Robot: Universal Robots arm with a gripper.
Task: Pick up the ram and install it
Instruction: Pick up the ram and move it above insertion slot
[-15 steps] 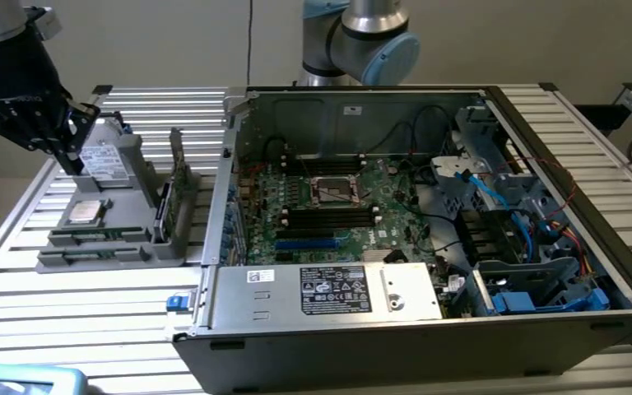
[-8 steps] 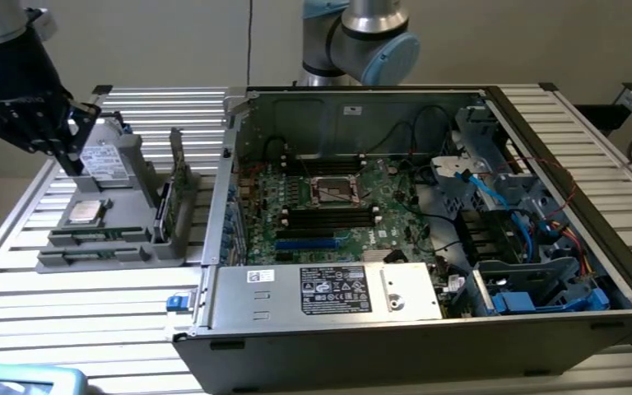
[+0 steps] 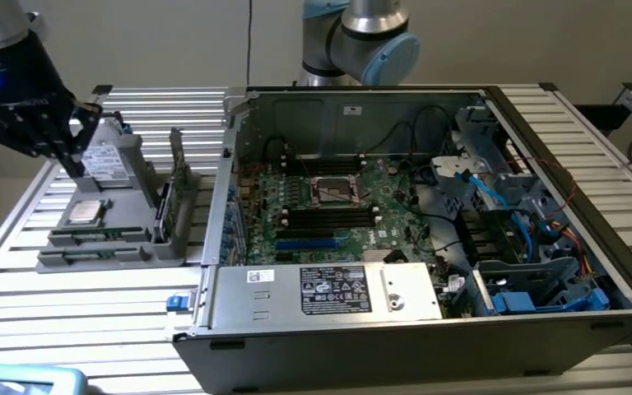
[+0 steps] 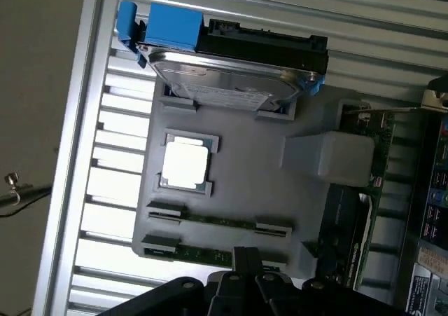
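Observation:
Two ram sticks, thin green boards, lie side by side in holders at the front of a grey fixture tray (image 3: 129, 257): one ram stick (image 3: 96, 235) (image 4: 218, 220) and a second ram stick (image 3: 88, 254) (image 4: 206, 255) closer to the tray's edge. My black gripper (image 3: 76, 171) (image 4: 245, 261) hangs above the tray's front part, in front of the silver drive (image 3: 105, 160), with its fingers shut together and nothing between them. In the wrist view the fingertips appear high over the nearer stick without touching it.
The tray also holds a square silver processor (image 3: 83, 211) (image 4: 185, 165), the drive with blue clips (image 4: 231, 71), and an upright card (image 3: 174, 197) (image 4: 364, 183). An open computer case (image 3: 579, 181) with its motherboard (image 3: 332, 206) fills the exterior view's right, on a slatted metal table (image 3: 75, 313).

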